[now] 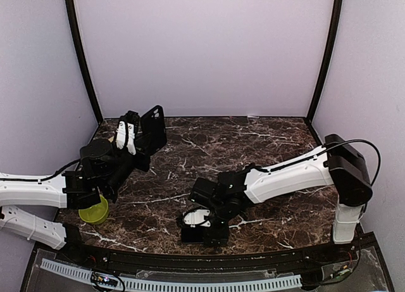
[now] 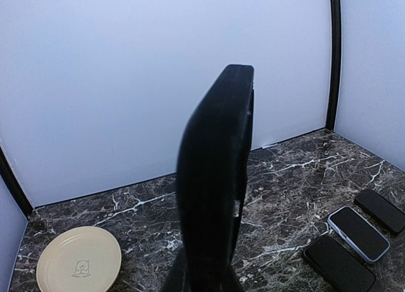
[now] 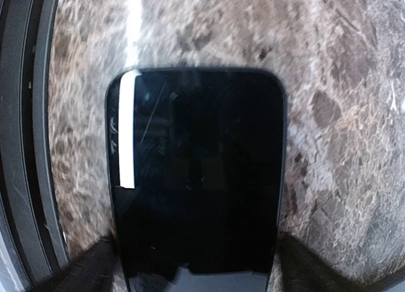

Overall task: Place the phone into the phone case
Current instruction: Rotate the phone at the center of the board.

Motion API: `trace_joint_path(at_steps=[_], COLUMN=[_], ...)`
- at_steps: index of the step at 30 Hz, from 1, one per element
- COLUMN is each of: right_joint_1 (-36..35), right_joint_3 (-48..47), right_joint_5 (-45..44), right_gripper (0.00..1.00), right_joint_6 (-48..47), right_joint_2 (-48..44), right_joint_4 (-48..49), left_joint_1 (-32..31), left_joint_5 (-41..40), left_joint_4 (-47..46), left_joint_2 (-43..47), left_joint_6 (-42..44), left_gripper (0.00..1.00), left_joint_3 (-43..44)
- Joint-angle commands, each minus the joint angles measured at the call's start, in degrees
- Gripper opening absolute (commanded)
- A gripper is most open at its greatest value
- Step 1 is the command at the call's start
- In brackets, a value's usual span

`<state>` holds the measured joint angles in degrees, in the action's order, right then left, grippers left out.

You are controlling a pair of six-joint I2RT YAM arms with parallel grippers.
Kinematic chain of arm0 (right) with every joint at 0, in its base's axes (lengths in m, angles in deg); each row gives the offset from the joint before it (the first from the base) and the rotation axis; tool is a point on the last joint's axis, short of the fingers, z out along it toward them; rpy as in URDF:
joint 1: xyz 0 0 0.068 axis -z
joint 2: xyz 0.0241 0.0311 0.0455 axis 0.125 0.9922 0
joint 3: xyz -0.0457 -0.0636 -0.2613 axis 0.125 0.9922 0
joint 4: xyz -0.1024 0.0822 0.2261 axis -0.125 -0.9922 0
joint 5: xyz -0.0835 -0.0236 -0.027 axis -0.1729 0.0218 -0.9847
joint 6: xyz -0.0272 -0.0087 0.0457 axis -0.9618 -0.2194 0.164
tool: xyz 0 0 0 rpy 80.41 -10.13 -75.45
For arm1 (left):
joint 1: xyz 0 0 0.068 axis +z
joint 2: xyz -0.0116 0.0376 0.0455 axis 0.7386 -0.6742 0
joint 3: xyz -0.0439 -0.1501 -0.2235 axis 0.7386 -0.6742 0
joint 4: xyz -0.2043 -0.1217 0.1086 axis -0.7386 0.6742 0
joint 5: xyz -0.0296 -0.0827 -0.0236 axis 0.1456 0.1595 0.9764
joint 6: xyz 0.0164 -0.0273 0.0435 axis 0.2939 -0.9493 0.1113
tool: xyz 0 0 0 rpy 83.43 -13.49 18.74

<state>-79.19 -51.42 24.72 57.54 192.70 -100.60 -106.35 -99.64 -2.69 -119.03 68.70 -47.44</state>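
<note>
Right wrist view: the phone (image 3: 196,184) is lying flat, dark glass upward, on the marbled desk (image 3: 342,114), close to its near edge. My right claw (image 3: 196,270) is hanging low over the phone's near end with its jaws standing apart. One of the fingers (image 3: 88,270) is showing just beside each long edge, and I cannot tell whether either one is touching.

Top external view: my left claw (image 1: 130,139) is holding the phone case (image 1: 154,124) clamped and raised above the back-left of the desk, well apart from the phone. Seen from the left wrist, the case is presenting edge-on and roughly upright. A cream plate (image 2: 79,260) is sitting on the desk below it.

Handling, as I am judging it: the phone is looking stiff, dense for its bulk and slick on its glass face. Pads are likely to slide there, and a drop onto the stone could crack it. I am favouring a hold across the two long side edges near mid-length, keeping the ends free to enter the case. The case is appearing light and somewhat flexible, so I am expecting its rim to yield as a corner is seated first.
</note>
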Motion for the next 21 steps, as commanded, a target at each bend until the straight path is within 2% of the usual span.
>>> trace_joint_path(at_steps=[1,4,8,9,11,15,18,21], right_joint_1=[-0.67,-0.68,-0.59,-0.51,-0.42,-0.45,-0.50,-0.58], right_joint_3=[-0.40,-2.64,-4.43,-4.95,-5.43,-6.89,-8.39,-10.13], right_joint_5=[-1.02,1.52,9.41,9.37,7.53,2.56,-1.61,-4.08], right_gripper=[0.99,0.98,0.98,0.95,0.75,0.26,0.13,0.07], right_joint_6=[2.90,5.13,11.18,13.18,16.92,23.40,26.01,26.93], right_joint_2=[-2.06,-4.95,-7.10,-6.42,-4.41,0.18,2.43,4.54], right_joint_4=[-3.77,-0.59,8.72,10.19,12.97,15.38,15.99,16.19], left_joint_1=[0.21,0.21,0.21,0.21,0.21,0.21,0.21,0.21], left_joint_5=[0.45,0.84,0.97,0.90,0.51,0.26,0.44,0.60], left_joint_4=[-1.23,-1.08,-0.90,-0.87,-0.94,-1.21,-1.22,-1.10], left_joint_2=[0.28,0.14,-0.23,-0.25,-0.20,0.03,0.04,0.08], left_joint_6=[0.33,0.26,0.29,0.46,0.65,0.79,0.70,0.70], left_gripper=[0.00,0.00,0.00,0.00,0.00,0.00,0.00,0.00], left_joint_3=[-0.09,-0.04,0.07,0.08,0.09,0.01,0.00,0.00])
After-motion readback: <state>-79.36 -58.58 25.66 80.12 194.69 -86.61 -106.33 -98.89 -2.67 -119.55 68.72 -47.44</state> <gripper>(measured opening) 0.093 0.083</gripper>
